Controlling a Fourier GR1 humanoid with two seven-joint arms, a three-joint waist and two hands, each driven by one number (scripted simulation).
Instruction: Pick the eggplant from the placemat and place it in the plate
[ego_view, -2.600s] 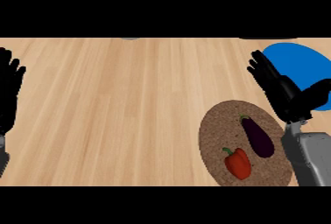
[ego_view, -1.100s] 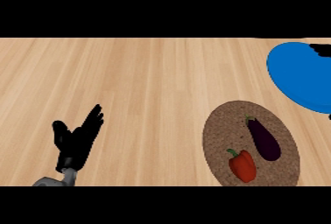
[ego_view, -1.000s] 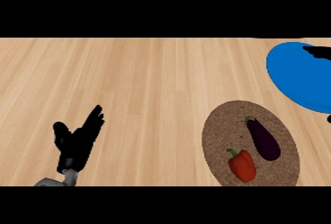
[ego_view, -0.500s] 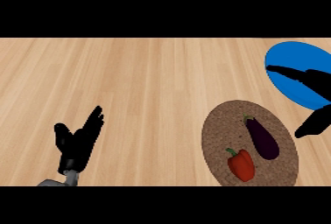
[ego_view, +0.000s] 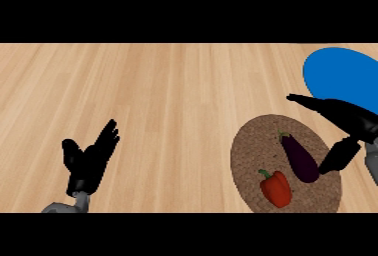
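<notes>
Head view shows the right hand (ego_view: 353, 122) has just come down from over the blue plate (ego_view: 338, 70) and now hangs just beside the eggplant (ego_view: 299, 159), fingers straight, thumb spread wide, holding nothing, so I think the grab is about to start. The eggplant is not picked up yet; it lies on the round placemat (ego_view: 247, 150) next to the red pepper (ego_view: 275, 188). I count 1 eggplant, 1 pepper, 1 placemat, 1 plate and 2 hands, with the left hand (ego_view: 90, 162) resting open, fingers up, low at the left of the table (ego_view: 162, 95).
</notes>
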